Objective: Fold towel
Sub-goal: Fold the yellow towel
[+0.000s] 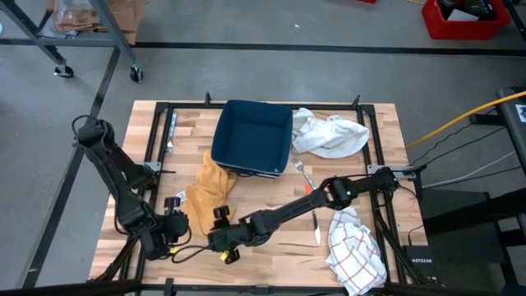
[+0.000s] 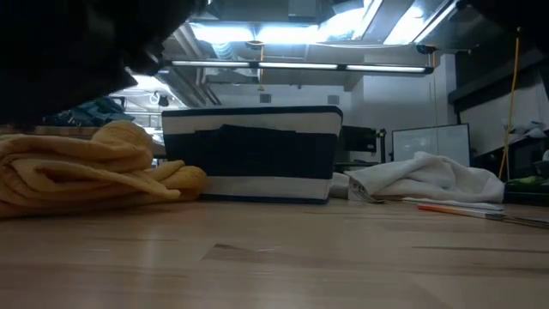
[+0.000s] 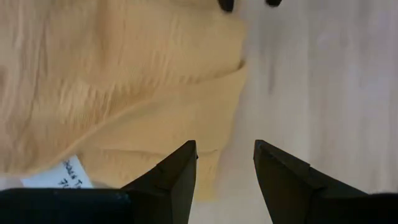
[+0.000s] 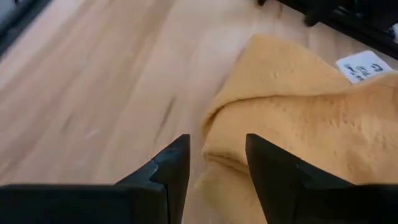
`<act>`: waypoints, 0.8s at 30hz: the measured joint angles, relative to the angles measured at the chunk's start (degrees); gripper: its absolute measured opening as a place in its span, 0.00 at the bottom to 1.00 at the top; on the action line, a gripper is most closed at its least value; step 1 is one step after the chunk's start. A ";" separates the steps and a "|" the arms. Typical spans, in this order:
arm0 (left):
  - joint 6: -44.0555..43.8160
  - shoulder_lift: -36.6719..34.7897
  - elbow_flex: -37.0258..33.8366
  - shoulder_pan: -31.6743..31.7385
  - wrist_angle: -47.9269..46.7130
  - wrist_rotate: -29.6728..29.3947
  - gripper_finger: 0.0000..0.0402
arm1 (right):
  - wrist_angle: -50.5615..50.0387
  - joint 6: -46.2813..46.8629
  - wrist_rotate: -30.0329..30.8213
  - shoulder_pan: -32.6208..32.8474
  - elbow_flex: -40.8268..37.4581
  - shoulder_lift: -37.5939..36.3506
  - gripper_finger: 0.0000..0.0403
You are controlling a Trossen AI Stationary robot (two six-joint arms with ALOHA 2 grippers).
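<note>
1. A dark blue bin (image 1: 251, 136) sits at the far middle of the wooden table (image 1: 271, 255); from above its inside looks bare, with only its floor showing.
2. In the low view the bin (image 2: 251, 153) shows a dark wall with a pale band along the base.
3. The yellow towel (image 1: 209, 187), bunched and partly folded, lies on the table with one corner touching the bin's near left corner.
4. A white cloth (image 1: 330, 134) lies crumpled against the bin's right side, near the table's far right corner.
5. A checked cloth (image 1: 355, 248) lies at the near right, its lower end at the table's front edge.
6. A fork (image 1: 304, 173) and a knife (image 1: 316, 228) lie between the bin and the checked cloth, under the right arm's reach.
7. The left gripper (image 1: 176, 222) sits just beside the towel's near edge, fingers (image 3: 176, 177) spread apart with nothing between them.
8. The right gripper (image 1: 219, 219) is at the towel's near right corner, fingers (image 4: 169, 168) likewise spread, the towel's fold just ahead.
9. Bare wood lies open along the near front, between the grippers and the checked cloth.
</note>
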 joint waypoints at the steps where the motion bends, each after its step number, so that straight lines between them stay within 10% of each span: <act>1: -0.45 0.00 -0.97 -0.02 0.30 0.02 0.38 | 0.15 0.01 0.64 -0.08 0.00 0.24 0.39; 24: 0.34 0.26 -18.92 0.02 21.41 0.73 0.38 | 3.11 0.25 1.41 -0.19 0.13 5.87 0.39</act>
